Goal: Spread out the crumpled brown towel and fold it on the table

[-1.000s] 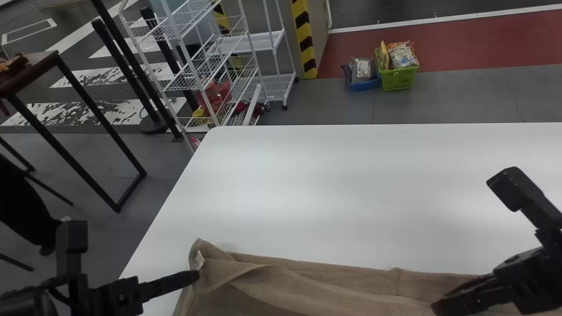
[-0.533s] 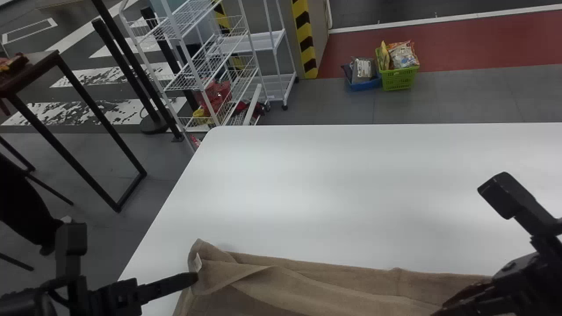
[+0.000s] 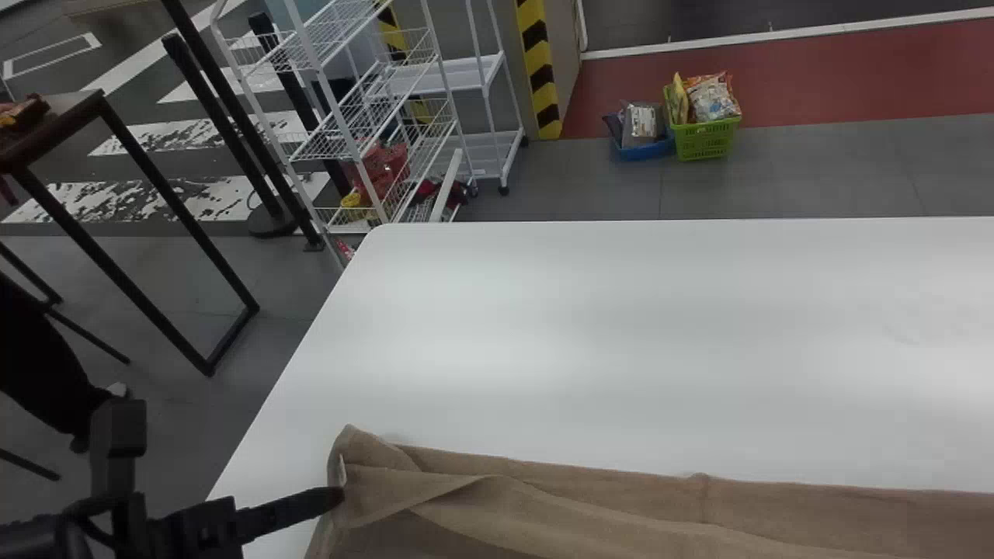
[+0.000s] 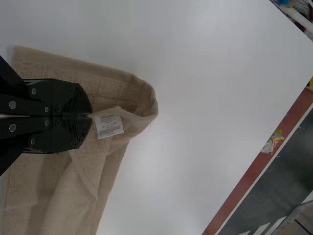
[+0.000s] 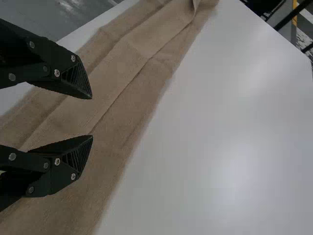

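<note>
When you check the head view, locate the left gripper (image 3: 337, 497) at the left end of the brown towel (image 3: 559, 505), which lies in a long, creased band on the near part of the table (image 3: 621, 326). For closer detail, use the left wrist view: your left gripper (image 4: 92, 116) has its fingers together, clamped on the towel's edge, with a white label (image 4: 109, 127) just beside the tips. The right wrist view gives you the right gripper (image 5: 92, 117), fingers apart above the towel's lengthwise folds.
</note>
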